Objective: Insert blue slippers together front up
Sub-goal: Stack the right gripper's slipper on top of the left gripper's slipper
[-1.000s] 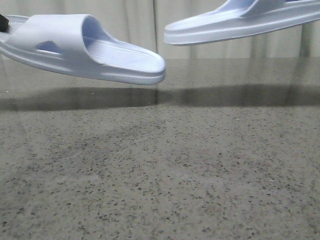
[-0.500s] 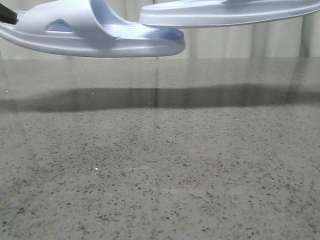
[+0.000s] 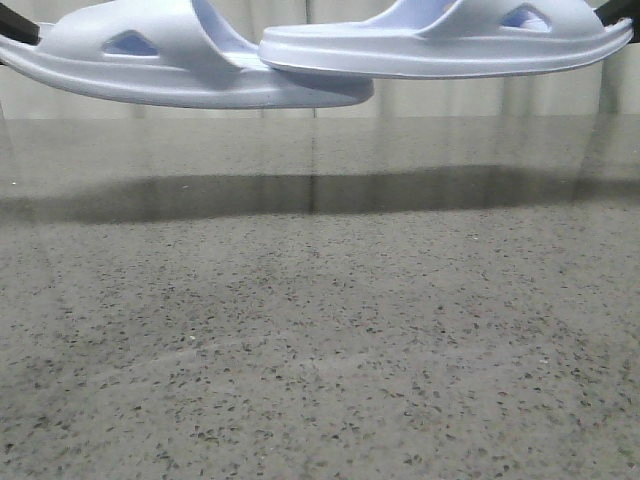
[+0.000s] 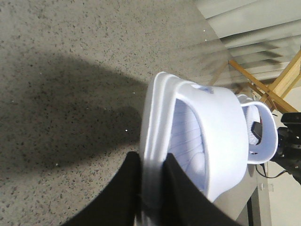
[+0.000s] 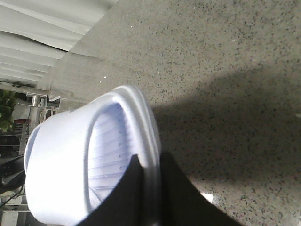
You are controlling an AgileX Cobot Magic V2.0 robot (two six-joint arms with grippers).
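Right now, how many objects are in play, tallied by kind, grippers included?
Blue slippers: 2, one held at the left and one at the right, both in the air above the table.
Grippers: 2, the left gripper and the right gripper, each clamped on a slipper's sole edge.
Total: 4.

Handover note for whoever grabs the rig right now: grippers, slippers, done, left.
Left gripper: shut on the left slipper, pinching its sole edge.
Right gripper: shut on the right slipper, same edge pinch.
Both slippers are held in the air above the speckled table, soles down, ends pointing at each other. In the front view the right slipper's end overlaps the left slipper's end at mid-frame; whether they touch cannot be told.
Done: both picked up, lifted and brought end to end.
Left: push one slipper into the other's strap so they nest, fronts up.
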